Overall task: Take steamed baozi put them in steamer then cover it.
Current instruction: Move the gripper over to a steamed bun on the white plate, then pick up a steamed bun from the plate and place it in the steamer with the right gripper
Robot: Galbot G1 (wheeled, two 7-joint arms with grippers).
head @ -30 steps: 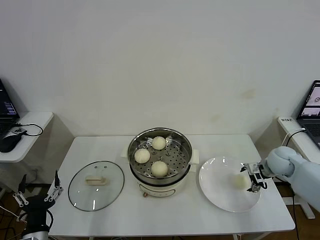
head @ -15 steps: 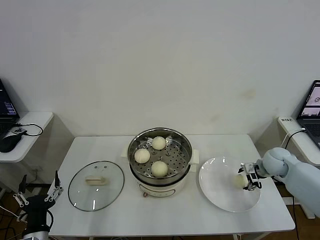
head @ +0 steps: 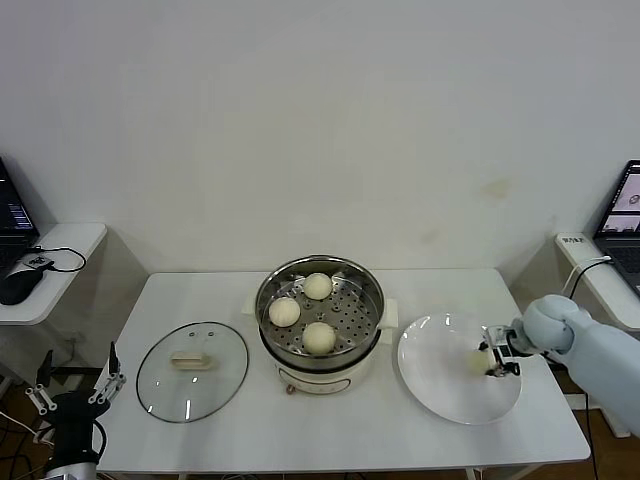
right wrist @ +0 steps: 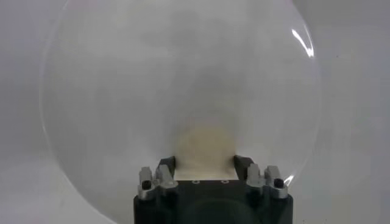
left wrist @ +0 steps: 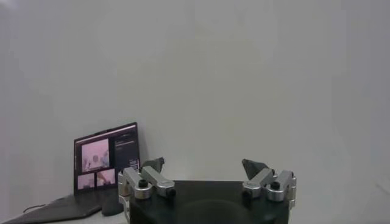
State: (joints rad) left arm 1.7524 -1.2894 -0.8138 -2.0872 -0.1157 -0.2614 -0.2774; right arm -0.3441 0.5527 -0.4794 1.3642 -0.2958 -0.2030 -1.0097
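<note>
Altogether four steamed baozi show: three (head: 319, 337) lie on the perforated tray inside the steamer (head: 372, 318) at the desk's (head: 350, 440) middle, and one (head: 479, 361) sits on the white plate (head: 430, 375) near the right edge, between the right gripper's (head: 489, 360) closing fingers. One cover (head: 192, 370) lies flat toward the left edge. Off the front-left corner, the left gripper (head: 75, 388) hangs with fingers spread.

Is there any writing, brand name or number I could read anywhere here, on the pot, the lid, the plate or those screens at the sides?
No text here can be read.
Steamer: no readable label or brand.
Lid: none.
Plate: none.
Laptop screen: lines of text beside small pictures, too small to read.
Screen at the right edge: too small to read.
Small tag on the side table: marks too small to read.
</note>
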